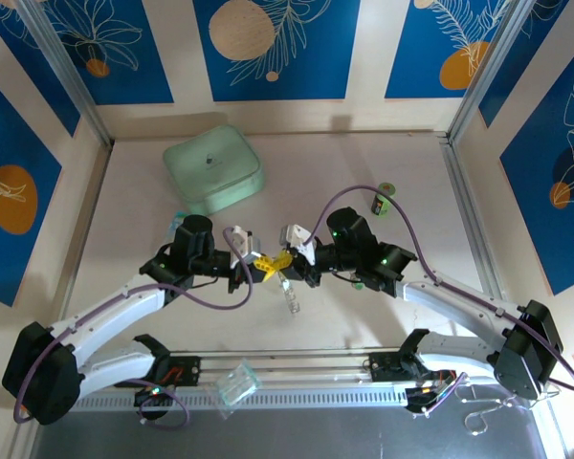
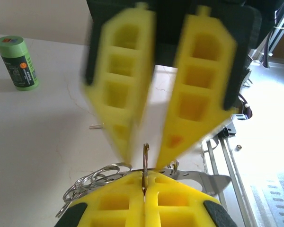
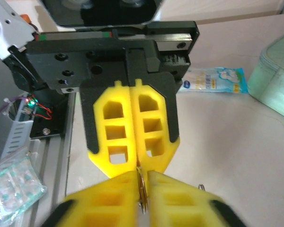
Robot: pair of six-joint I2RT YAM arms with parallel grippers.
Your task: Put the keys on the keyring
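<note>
Yellow fingers of the left gripper [image 2: 144,178] sit closest to the lens, pressed shut on the keyring [image 2: 145,158], a thin metal ring seen edge-on and standing upright out of the pinch. A chain of silvery loops [image 2: 92,182] trails off it to one side. A flat silvery piece [image 2: 213,180] lies on the other side; whether that is a key I cannot tell. The right gripper [image 3: 142,187] faces the left one tip to tip, blurred, its fingers slightly apart with the ring between them. Seen from above, the two meet over the middle of the bench [image 1: 344,316], the chain dangling just toward the near edge. Bare bench runs from there to the near rail and out toward the right edge. A mint box [image 1: 213,169] sits near the far-left corner, with a blue-and-white packet [image 3: 213,80] between it and the left arm. A green can [image 2: 17,63] stands well apart toward the far right, and a clear bag [image 1: 237,385] rests on the near edge between the arm bases.
</note>
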